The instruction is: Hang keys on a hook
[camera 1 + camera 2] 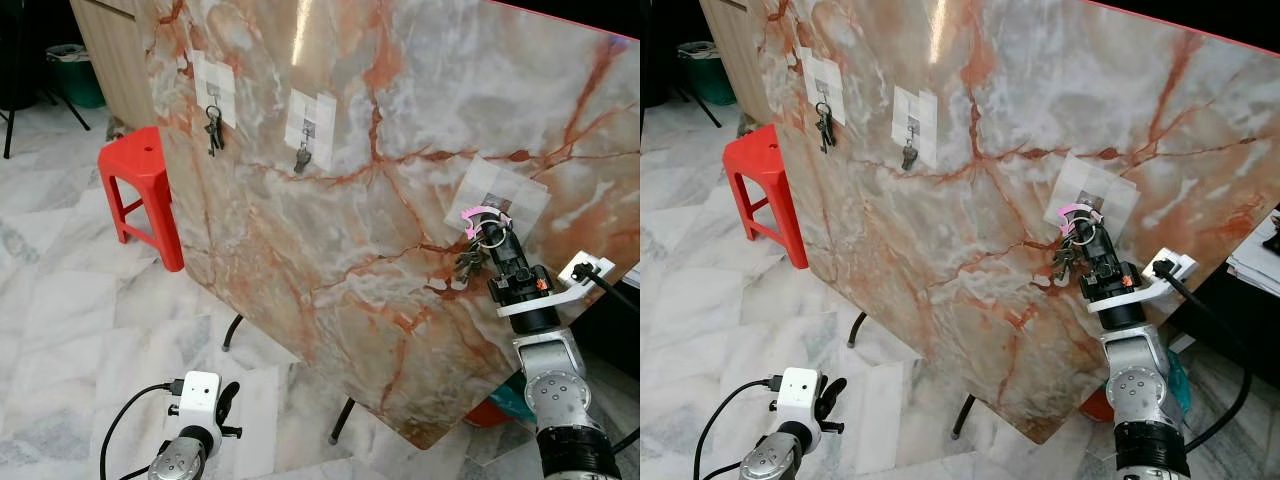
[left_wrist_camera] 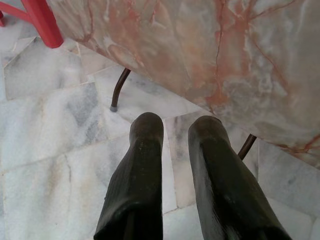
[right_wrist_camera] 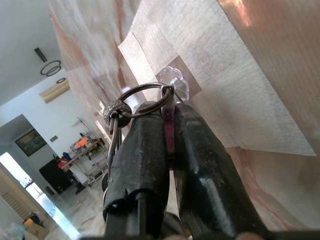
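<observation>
Right gripper [image 1: 487,232]: we pinch the keys [image 1: 470,262] by the pink tag on their ring, mid-right of the frame, right at the clear hook [image 3: 175,86] on the marble board [image 1: 380,120] | Left gripper [image 2: 172,130]: low at bottom left over the floor [image 1: 60,300], fingers a little apart, holding nothing | Two more key bunches [image 1: 213,128] hang on hooks upper left | Red stool [image 1: 140,190] at left

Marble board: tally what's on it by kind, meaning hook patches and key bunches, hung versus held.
Hook patches on the marble board: 3
Key bunches hanging on hooks: 2
Key bunches held by the right gripper at the third hook: 1
Total: 6
</observation>
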Tool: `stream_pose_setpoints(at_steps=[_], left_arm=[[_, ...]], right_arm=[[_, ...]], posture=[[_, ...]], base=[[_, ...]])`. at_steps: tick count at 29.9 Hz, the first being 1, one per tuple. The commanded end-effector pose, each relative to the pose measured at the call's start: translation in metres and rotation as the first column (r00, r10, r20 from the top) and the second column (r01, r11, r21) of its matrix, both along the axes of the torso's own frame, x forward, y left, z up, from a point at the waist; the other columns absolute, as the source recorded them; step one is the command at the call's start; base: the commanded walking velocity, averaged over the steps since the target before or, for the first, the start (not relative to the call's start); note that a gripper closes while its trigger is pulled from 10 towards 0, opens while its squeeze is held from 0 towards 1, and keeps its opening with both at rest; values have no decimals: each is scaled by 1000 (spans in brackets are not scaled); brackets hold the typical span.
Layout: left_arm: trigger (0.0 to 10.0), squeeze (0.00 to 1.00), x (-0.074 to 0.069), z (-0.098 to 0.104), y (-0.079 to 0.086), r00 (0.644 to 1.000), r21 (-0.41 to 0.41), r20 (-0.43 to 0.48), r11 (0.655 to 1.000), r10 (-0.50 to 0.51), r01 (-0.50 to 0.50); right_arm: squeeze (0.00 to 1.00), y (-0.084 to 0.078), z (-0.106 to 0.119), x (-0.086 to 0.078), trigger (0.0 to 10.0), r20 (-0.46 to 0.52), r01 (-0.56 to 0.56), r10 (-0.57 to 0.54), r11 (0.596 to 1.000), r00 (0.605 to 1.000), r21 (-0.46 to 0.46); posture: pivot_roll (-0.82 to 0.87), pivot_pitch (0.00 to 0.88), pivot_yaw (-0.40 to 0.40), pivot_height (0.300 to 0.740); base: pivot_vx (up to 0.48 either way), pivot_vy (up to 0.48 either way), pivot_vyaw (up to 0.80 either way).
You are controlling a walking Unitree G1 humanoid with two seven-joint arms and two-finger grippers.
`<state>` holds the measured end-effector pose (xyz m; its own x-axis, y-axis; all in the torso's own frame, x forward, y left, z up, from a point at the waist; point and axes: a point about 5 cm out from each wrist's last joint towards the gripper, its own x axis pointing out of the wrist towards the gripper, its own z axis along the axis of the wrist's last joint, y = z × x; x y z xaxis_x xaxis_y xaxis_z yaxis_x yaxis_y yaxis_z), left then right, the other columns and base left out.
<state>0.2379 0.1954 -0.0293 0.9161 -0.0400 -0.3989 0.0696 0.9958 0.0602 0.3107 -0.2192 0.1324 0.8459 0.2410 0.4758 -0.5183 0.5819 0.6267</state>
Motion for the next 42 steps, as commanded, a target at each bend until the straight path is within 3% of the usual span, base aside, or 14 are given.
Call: stream_pose_setpoints(at_steps=[1, 19, 26, 31, 37, 42], left_arm=[[10000, 0, -4, -3, -1, 1000, -13, -10, 1000, 2, -2], [10000, 0, -3, -2, -1, 1000, -16, -4, 1000, -2, 2], [10000, 0, -3, -2, -1, 1000, -15, -2, 1000, -3, 3], [10000, 0, -3, -2, -2, 1000, -18, 0, 1000, -4, 4], [10000, 0, -2, -1, -2, 1000, -19, 0, 1000, -4, 4], [10000, 0, -2, -1, -3, 1000, -20, 1, 1000, -4, 4]], right_arm=[[0, -20, 13, -5, 10000, 66, 80, -82, 996, 994, 29], [0, -26, 6, -22, 10000, 56, 91, -92, 995, 994, 29], [0, -18, 8, -25, 10000, 85, 20, -24, 999, 996, 47], [0, -21, 15, -31, 10000, 138, -24, 8, 994, 990, 111], [0, -17, 17, -35, 10000, 156, -75, 58, 991, 986, 109], [0, -2, 6, -37, 10000, 109, -150, 143, 987, 984, 59]], posture=[[62, 71, -96, 740], [58, 71, -94, 740], [62, 70, -97, 740], [61, 68, -97, 740], [59, 66, -98, 740], [62, 62, -98, 740]], base=[[0, 0, 0], [0, 0, 0], [0, 0, 0], [0, 0, 0], [0, 0, 0], [0, 0, 0]])
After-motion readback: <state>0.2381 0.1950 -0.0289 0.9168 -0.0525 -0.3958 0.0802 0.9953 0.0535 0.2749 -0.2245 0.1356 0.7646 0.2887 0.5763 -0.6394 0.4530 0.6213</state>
